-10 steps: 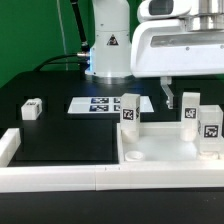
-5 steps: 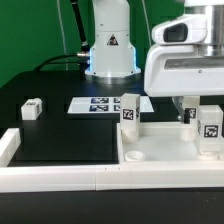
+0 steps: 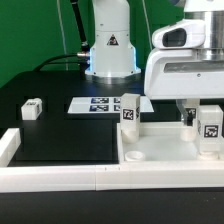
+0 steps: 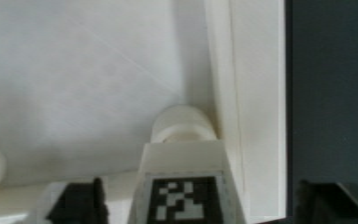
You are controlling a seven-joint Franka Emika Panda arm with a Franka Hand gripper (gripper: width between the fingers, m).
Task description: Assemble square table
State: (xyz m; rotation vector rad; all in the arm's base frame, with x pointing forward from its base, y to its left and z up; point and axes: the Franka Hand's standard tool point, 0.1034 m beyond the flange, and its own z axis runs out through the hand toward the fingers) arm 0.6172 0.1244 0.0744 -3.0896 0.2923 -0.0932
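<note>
The white square tabletop point(image 3: 150, 150) lies at the exterior view's right, with a raised rim and round corner sockets. Two tagged white legs stand upright on it, one point(image 3: 130, 112) at its back left and one point(image 3: 210, 125) at its right. A third upright leg point(image 4: 181, 165) stands in the slab's corner, between my fingers in the wrist view. My gripper point(image 3: 190, 112) hangs over it and leaves it in plain sight in the exterior view. The gripper point(image 4: 202, 205) is open, with a gap between the leg and each finger. A fourth leg point(image 3: 32, 108) lies on the black table at the left.
The marker board point(image 3: 100, 104) lies flat behind the tabletop. Long white border rails run along the front point(image 3: 60, 180) and the left point(image 3: 8, 148). The robot's base point(image 3: 110, 45) stands at the back, against a green backdrop.
My gripper has moved to the exterior view's right and come down over the front right leg, which now stands between its fingers. The parts have not moved.
</note>
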